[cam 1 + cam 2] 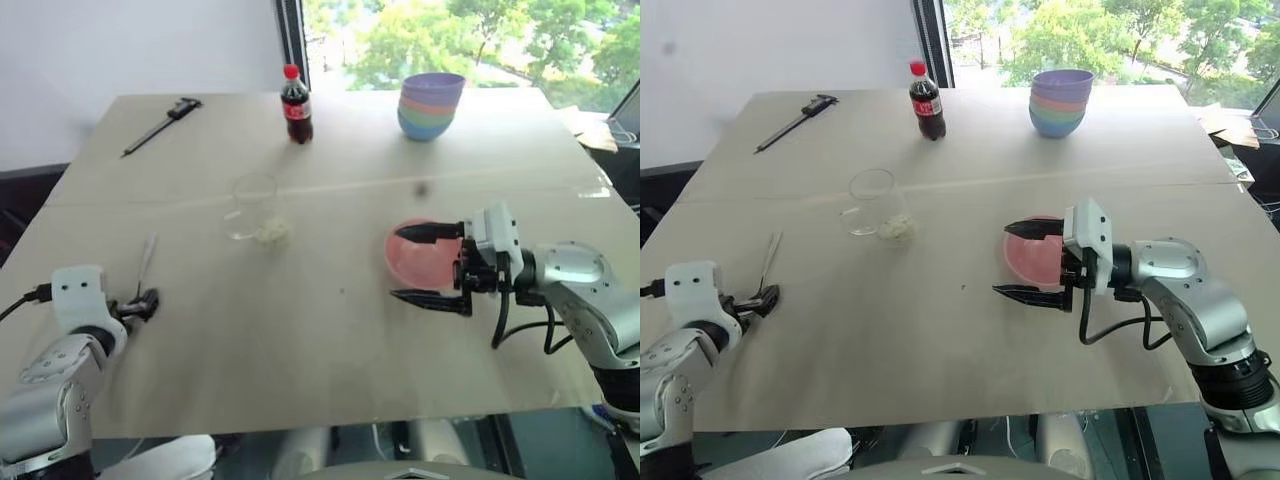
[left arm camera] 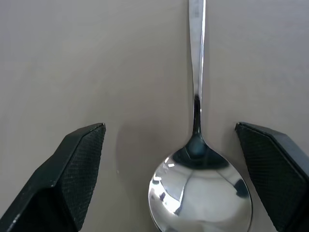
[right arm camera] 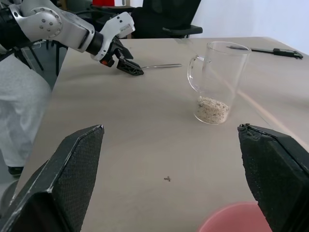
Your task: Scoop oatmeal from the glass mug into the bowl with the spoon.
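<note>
Left hand fingers apart around the spoon on the surface, right hand spread wide over the pink bowl, oatmeal in the mug

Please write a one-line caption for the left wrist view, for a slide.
Open left gripper poised over the spoon, which lies on the table between its two black fingers.

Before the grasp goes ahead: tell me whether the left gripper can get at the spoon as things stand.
Probably yes. The left gripper is open, its fingers either side of the spoon, which lies flat on the table with nothing between them.
</note>
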`<state>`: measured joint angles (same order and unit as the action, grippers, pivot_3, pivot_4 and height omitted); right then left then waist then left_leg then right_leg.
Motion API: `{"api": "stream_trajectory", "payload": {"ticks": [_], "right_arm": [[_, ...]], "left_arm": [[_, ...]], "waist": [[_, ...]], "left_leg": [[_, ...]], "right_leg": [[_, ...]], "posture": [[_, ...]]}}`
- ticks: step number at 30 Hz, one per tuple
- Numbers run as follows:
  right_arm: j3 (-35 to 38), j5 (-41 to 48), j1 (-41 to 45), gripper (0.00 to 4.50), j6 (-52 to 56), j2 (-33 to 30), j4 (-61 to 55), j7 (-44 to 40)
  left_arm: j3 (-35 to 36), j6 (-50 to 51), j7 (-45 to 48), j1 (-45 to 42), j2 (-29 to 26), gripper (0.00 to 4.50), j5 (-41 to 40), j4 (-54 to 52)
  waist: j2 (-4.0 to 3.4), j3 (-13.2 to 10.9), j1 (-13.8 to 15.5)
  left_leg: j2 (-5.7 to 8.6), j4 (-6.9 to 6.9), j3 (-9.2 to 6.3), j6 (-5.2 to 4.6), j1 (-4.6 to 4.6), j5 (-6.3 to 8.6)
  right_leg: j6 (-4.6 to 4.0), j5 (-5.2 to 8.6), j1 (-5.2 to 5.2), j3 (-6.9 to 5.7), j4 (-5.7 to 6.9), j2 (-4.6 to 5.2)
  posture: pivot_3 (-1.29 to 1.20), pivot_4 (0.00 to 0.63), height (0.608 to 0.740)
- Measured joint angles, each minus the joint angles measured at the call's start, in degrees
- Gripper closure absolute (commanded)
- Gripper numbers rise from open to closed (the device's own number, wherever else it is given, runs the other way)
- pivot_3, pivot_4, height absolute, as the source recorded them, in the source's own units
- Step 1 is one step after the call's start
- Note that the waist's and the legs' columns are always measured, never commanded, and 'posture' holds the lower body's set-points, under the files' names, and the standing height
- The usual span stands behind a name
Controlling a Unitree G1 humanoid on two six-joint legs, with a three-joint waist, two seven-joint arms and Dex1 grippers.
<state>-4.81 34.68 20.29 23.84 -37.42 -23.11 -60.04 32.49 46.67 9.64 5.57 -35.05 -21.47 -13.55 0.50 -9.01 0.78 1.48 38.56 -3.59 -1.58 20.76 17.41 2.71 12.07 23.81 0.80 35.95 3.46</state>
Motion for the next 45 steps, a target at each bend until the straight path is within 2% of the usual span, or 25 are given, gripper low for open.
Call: {"api": "stream_trajectory", "payload": {"ticks": [1, 2, 3, 5, 6, 8, 11, 12, 21, 25, 27, 29, 30, 32, 35, 40, 45], "right_arm": [[0.0, -0.11, 0.0, 0.0, -0.11, 0.34, 0.0, 0.17], [0.0, -0.31, -0.01, 0.0, -0.23, 0.71, 0.0, 0.39], [0.0, -0.34, -0.02, 0.0, -0.24, 0.73, 0.0, 0.4], [0.0, -0.47, -0.25, 0.0, -0.26, 0.94, -0.02, 0.53], [-0.01, -0.5, -0.34, 0.0, -0.26, 1.19, -0.02, 0.58], [-0.01, -0.57, -0.69, 0.0, -0.26, 1.66, -0.09, 0.89], [-0.01, -0.71, -1.23, 0.0, -0.26, 1.97, -0.12, 1.45], [-0.01, -0.79, -1.35, 0.0, -0.27, 2.01, -0.12, 1.68], [0.0, -1.93, -1.33, 0.0, -1.76, 2.46, 0.87, 1.58], [0.0, -2.72, -1.26, 0.0, -2.84, 2.77, 2.27, 1.13], [0.0, -2.77, -1.24, 0.0, -3.01, 2.99, 2.85, 0.89], [0.11, -2.77, -1.1, 0.0, -3.02, 3.44, 3.41, 0.86], [0.11, -2.77, -1.1, 0.0, -3.02, 3.44, 3.41, 0.86], [0.14, -2.64, -0.72, 0.0, -2.89, 3.98, 3.81, 0.72], [0.16, -2.43, -0.5, 0.0, -2.73, 4.2, 4.07, 0.3], [0.11, -1.51, -0.16, 0.0, -1.32, 4.59, 4.5, -0.65], [-0.02, -0.03, -0.37, 0.0, 1.76, 4.76, 4.28, -0.68]], "left_arm": [[-0.58, -0.7, 1.04, -0.55, -0.98, 0.03, 0.29, 1.47], [-1.47, -1.47, 2.64, -1.24, -2.02, 0.54, 0.77, 3.13], [-1.58, -1.58, 2.91, -1.3, -2.07, 0.77, 0.82, 3.21], [-2.38, -2.24, 4.45, -1.79, -2.34, 1.55, 1.05, 4.21], [-2.68, -2.24, 4.92, -2.24, -2.41, 2.14, 1.05, 4.59], [-3.11, -2.06, 5.8, -3.05, -2.47, 2.71, 1.01, 5.39], [-3.22, -2.05, 6.59, -3.21, -2.77, 4.15, 1.0, 6.5], [-3.06, -2.05, 6.74, -3.22, -2.78, 4.46, 0.96, 7.2], [-0.78, -4.5, 6.32, -0.86, -1.52, 4.46, 1.56, 7.12], [1.4, -7.59, 4.94, 1.51, 3.05, 4.46, 1.37, 4.17], [3.04, -8.66, 3.65, 2.72, 6.47, 4.46, 0.61, 1.55], [6.39, -9.99, 2.2, 4.51, 12.17, 4.46, -2.34, -2.27], [6.39, -9.99, 2.2, 4.51, 12.17, 4.46, -2.34, -2.27], [7.54, -13.95, 3.87, 9.07, 16.35, 4.46, -4.91, -7.76], [6.49, -21.14, 8.87, 17.37, 21.0, 4.46, -6.88, -16.49], [-1.24, -29.69, 14.27, 31.21, 27.77, 4.46, -6.12, -24.41], [-5.64, -34.67, 18.1, 36.64, 28.15, 4.46, -5.77, -28.08]], "waist": [[-0.01, 0.01, 0.01], [-0.08, 0.02, 0.02], [-0.1, 0.02, 0.01], [-0.13, 0.03, -0.01], [-0.14, 0.03, 0.01], [-0.17, 0.05, 0.0], [-0.2, 0.06, -0.16], [-0.23, 0.07, -0.35], [-0.29, 0.09, -1.7], [-0.29, 0.09, -1.67], [-0.28, 0.09, -1.53], [-0.25, 0.08, -1.49], [-0.22, 0.07, -1.48], [0.08, 0.01, -1.4], [0.1, 0.02, -1.32], [0.17, -0.05, -1.08], [0.18, -0.11, -0.7]], "left_leg": [[0.01, -0.03, -0.01, 0.01, -0.02, -0.01], [0.03, -0.05, -0.01, 0.01, -0.03, -0.01], [0.04, -0.05, 0.0, 0.0, -0.03, -0.01], [0.04, -0.05, 0.0, 0.0, -0.05, -0.01], [0.04, -0.05, -0.02, -0.01, -0.04, -0.01], [0.04, -0.06, -0.06, -0.01, -0.05, -0.01], [0.03, -0.09, -0.06, -0.02, -0.08, 0.0], [0.02, -0.11, -0.04, -0.03, -0.11, 0.01], [-0.01, -0.2, 0.02, -0.04, -0.13, 0.01], [-0.01, -0.21, 0.02, -0.02, -0.04, 0.01], [0.0, -0.21, 0.01, -0.01, -0.01, 0.01], [0.0, -0.21, -0.01, -0.01, 0.05, 0.01], [0.0, -0.21, -0.01, 0.0, 0.06, 0.01], [-0.02, -0.2, -0.09, 0.01, 0.2, 0.0], [0.01, -0.21, -0.03, 0.0, 0.24, 0.02], [0.0, -0.19, -0.03, -0.13, 0.25, 0.07], [-0.03, -0.12, -0.03, -0.16, 0.2, 0.06]], "right_leg": [[0.0, 0.0, 0.0, -0.01, 0.0, 0.01], [0.0, 0.0, 0.0, -0.01, 0.01, 0.05], [0.0, 0.0, 0.0, -0.01, 0.01, 0.06], [0.0, 0.0, -0.01, 0.0, 0.01, 0.08], [0.0, 0.0, -0.01, -0.01, 0.02, 0.08], [0.0, 0.0, -0.01, -0.01, 0.05, 0.08], [-0.01, -0.01, 0.0, 0.01, 0.08, 0.07], [-0.01, -0.01, 0.0, 0.03, 0.09, 0.05], [-0.02, -0.02, 0.07, 0.14, 0.09, 0.06], [-0.02, -0.02, 0.11, 0.26, 0.03, 0.11], [-0.02, -0.02, 0.11, 0.25, 0.01, 0.15], [-0.01, -0.02, 0.12, 0.24, -0.04, 0.18], [-0.01, -0.02, 0.12, 0.24, -0.05, 0.18], [-0.02, -0.02, 0.22, 0.16, -0.05, 0.18], [-0.03, -0.02, 0.22, 0.2, -0.13, 0.25], [-0.27, 0.13, 0.21, 0.17, -0.13, 0.19], [-0.28, 0.14, 0.15, 0.05, -0.09, 0.03]], "posture": [[0.0, 0.15, 0.74], [0.0, 0.15, 0.74], [0.0, 0.15, 0.74], [0.0, 0.15, 0.74], [0.0, 0.15, 0.74], [0.0, 0.15, 0.74], [0.0, 0.15, 0.74], [0.0, 0.15, 0.74], [0.0, 0.15, 0.74], [0.0, 0.15, 0.74], [0.0, 0.15, 0.74], [0.0, 0.15, 0.74], [0.0, 0.15, 0.74], [0.0, 0.15, 0.74], [0.0, 0.15, 0.74], [0.0, 0.15, 0.74], [0.0, 0.15, 0.74]]}}
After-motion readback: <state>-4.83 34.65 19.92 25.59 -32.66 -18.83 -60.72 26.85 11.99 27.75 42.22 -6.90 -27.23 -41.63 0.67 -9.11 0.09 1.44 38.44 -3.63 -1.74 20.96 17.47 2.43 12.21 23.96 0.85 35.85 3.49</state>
